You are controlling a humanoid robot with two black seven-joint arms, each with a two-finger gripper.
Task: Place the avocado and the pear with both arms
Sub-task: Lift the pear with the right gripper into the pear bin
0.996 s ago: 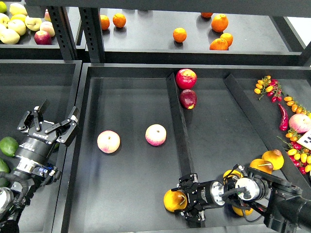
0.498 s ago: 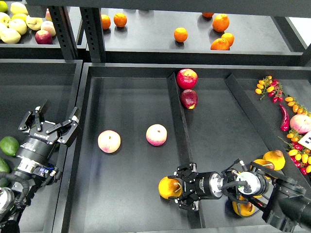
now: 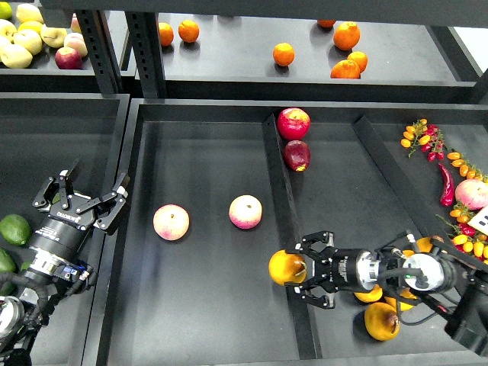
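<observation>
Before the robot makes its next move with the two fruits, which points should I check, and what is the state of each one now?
1. Right tool closed on the pear: ok.
2. Pear clear of the tray floor: cannot tell; it sits beside the centre divider.
3. Landing area free: ok; the two pink-yellow apples lie well to the pear's upper left.
4. Left tool open: ok, fingers spread.
5. Left tool holding an avocado: not ok, it is empty.
6. Dark green avocado found: cannot tell; only green fruits at the left edge show.
</observation>
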